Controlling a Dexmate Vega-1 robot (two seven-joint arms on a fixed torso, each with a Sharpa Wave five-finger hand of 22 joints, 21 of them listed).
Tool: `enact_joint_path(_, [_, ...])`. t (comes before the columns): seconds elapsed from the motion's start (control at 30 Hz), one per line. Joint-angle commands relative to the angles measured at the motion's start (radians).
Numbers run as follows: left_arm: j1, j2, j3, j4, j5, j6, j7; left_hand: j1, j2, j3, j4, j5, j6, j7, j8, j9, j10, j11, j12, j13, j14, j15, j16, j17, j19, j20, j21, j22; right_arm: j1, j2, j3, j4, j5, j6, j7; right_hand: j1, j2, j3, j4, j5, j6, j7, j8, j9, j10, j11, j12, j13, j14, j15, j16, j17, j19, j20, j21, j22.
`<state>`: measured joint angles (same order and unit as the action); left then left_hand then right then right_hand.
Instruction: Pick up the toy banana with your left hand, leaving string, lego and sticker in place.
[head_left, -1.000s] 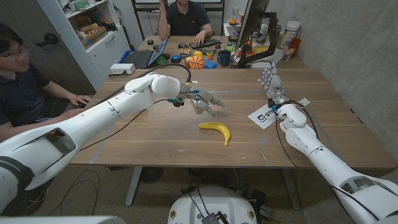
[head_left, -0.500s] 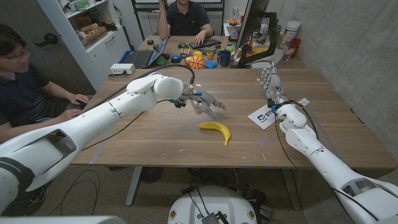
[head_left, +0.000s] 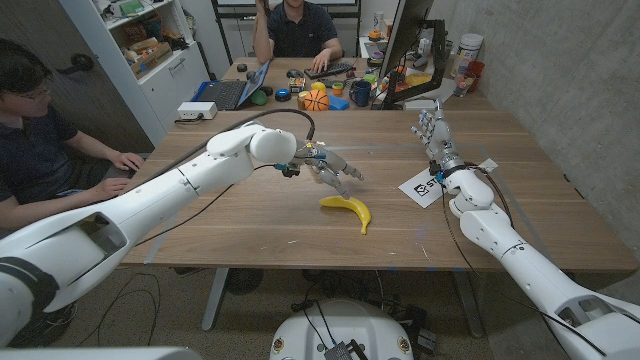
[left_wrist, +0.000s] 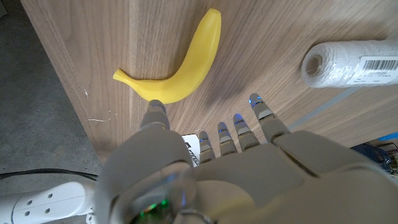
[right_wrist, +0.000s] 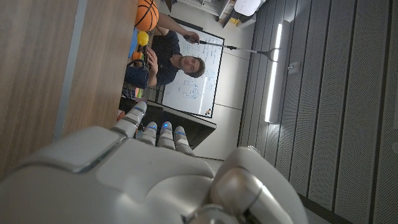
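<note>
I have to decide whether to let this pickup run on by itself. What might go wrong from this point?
Two risks, as a judgement. The left hand hovers open above the toy banana, fingers spread; the banana lies flat, so the fingers may push it across the table rather than close around it. In the left wrist view a roll of string lies just beyond the fingertips; a wide reach could nudge it.

— What's past the far edge of the wooden table (head_left: 250, 225)?
— A second desk with a laptop (head_left: 232, 92), a keyboard (head_left: 330, 70), a small basketball (head_left: 316, 100); a person (head_left: 296, 28) sits there.
— And on the left?
— Another person (head_left: 35, 140), beside a shelf (head_left: 150, 45).
</note>
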<state>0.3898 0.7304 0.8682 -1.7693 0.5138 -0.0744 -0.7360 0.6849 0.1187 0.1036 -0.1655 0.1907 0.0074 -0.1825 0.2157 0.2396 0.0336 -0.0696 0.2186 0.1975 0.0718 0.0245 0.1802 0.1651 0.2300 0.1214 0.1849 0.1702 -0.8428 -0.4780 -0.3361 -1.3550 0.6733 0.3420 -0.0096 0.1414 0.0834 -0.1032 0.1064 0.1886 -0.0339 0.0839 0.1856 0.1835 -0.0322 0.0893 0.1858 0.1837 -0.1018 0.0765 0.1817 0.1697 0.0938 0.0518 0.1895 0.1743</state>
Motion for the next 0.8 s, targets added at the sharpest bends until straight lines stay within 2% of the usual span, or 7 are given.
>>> enact_joint_path(0.03, [0.005, -0.013, 0.021, 0.025, 0.039, -0.013, -0.001, 0.012, -0.002, 0.007, -0.002, 0.002, 0.008, -0.004, 0.008, 0.003, 0.002, -0.007, 0.005, 0.004, 0.002, -0.004, 0.002, 0.005, 0.004, 0.001, 0.002, 0.001, -0.046, -0.012, 0.007, -0.066, -0.007, 0.018, -0.015, 0.015, 0.001, -0.002, 0.004, 0.005, 0.006, 0.002, 0.007, 0.005, 0.003, 0.001, 0.007, 0.004, -0.002, 0.000, 0.008, 0.003, 0.010, 0.001, 0.008, 0.006])
enact_joint_path(0.3, [0.009, -0.024, 0.032, 0.058, 0.054, -0.020, 0.006, 0.017, -0.005, 0.010, -0.001, 0.002, 0.016, -0.006, 0.010, 0.004, 0.005, -0.010, 0.007, 0.004, 0.002, -0.005, 0.001, 0.006, 0.004, 0.001, 0.002, 0.001, -0.057, -0.014, 0.005, -0.090, -0.017, 0.020, -0.026, 0.016, 0.001, -0.002, 0.005, 0.005, 0.005, 0.001, 0.006, 0.005, 0.003, 0.002, 0.007, 0.004, -0.002, 0.000, 0.007, 0.003, 0.009, 0.001, 0.008, 0.006])
enact_joint_path(0.8, [0.001, -0.037, 0.042, 0.113, 0.052, -0.047, 0.018, 0.024, -0.007, 0.013, 0.002, 0.002, 0.025, -0.009, 0.014, 0.005, 0.009, -0.012, 0.009, 0.004, 0.006, -0.006, 0.001, 0.006, 0.007, 0.000, 0.003, 0.001, -0.047, 0.002, -0.005, -0.078, -0.024, 0.034, -0.020, 0.016, 0.001, -0.003, 0.004, 0.005, 0.006, 0.002, 0.006, 0.005, 0.002, 0.001, 0.007, 0.004, -0.002, 0.001, 0.007, 0.003, 0.010, 0.002, 0.008, 0.006])
